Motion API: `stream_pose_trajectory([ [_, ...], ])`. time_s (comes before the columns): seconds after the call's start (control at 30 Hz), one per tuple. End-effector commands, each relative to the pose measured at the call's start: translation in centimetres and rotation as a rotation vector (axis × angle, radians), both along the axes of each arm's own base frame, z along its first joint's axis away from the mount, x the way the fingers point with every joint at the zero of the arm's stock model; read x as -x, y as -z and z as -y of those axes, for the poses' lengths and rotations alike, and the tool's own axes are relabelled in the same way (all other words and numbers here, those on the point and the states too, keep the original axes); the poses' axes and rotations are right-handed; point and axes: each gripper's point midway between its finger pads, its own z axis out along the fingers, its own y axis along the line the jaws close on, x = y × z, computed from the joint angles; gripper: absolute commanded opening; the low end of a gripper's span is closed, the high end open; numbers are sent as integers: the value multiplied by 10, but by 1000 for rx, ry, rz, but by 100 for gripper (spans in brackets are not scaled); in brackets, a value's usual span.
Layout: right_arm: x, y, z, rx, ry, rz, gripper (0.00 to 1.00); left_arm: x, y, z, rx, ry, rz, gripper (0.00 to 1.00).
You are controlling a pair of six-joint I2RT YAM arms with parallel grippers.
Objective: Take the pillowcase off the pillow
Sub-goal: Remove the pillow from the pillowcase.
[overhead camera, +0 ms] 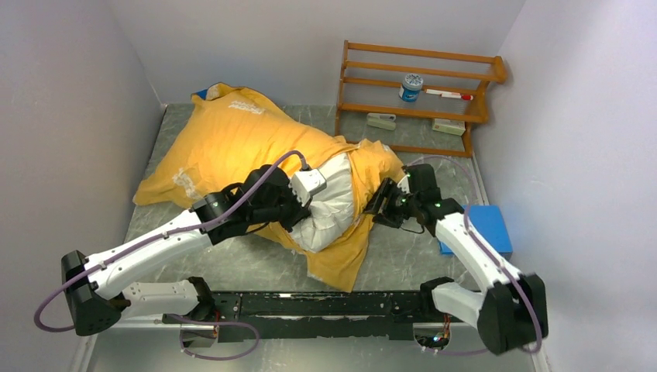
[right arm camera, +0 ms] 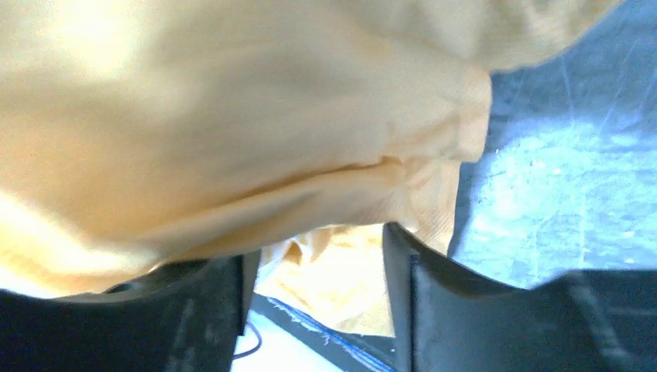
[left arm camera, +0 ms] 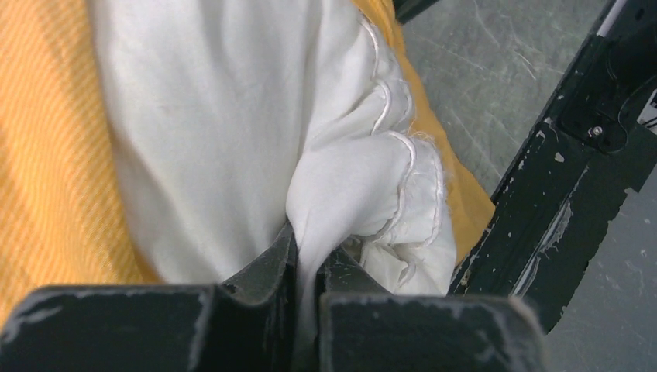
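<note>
The pillowcase (overhead camera: 232, 139) lies yellow-orange side up, slanting from the back left to the front centre. The white pillow (overhead camera: 335, 203) bulges out of its open end. My left gripper (overhead camera: 307, 205) is shut on a fold of the pillow; in the left wrist view the white pillow (left arm camera: 232, 116) is pinched in the gripper (left arm camera: 310, 260), with the pillowcase (left arm camera: 46, 170) beside it. My right gripper (overhead camera: 380, 208) is open at the pillowcase's right edge. In the right wrist view the pillowcase (right arm camera: 232, 116) drapes over the open gripper (right arm camera: 318, 248), its hem between the fingertips.
A wooden rack (overhead camera: 418, 116) stands at the back right with a jar (overhead camera: 411, 86) and small items. A flat blue pad (overhead camera: 488, 225) lies by the right arm. A black rail (overhead camera: 325, 306) runs along the near edge. Walls close in on both sides.
</note>
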Motion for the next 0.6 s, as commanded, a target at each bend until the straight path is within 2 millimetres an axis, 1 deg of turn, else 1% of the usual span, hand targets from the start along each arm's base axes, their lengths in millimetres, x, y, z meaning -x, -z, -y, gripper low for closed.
stream_pose_trajectory([
  [0.0,-14,-61,11,35,7,236,69,-14,6,1,14,-108,-20,5],
  [0.07,-17,-80,13,47,5,293,74,-12,9,5,12,-85,-36,5],
  [0.13,-21,-88,18,84,2,325,77,-8,9,8,16,-60,-45,5],
  [0.2,-27,-86,24,133,7,320,78,-2,9,10,24,-22,-52,5],
  [0.27,-32,-79,24,161,-8,299,75,3,8,8,34,-6,-54,5],
  [0.3,-35,-75,24,168,-12,279,72,4,8,6,37,-7,-53,5],
  [0.4,-44,-64,24,197,-8,235,54,8,6,-4,36,-24,-49,5],
  [0.53,-56,-63,27,222,18,241,36,11,6,-15,28,-57,-51,5],
  [0.57,-58,-64,27,225,21,246,25,11,6,-18,28,-65,-53,5],
])
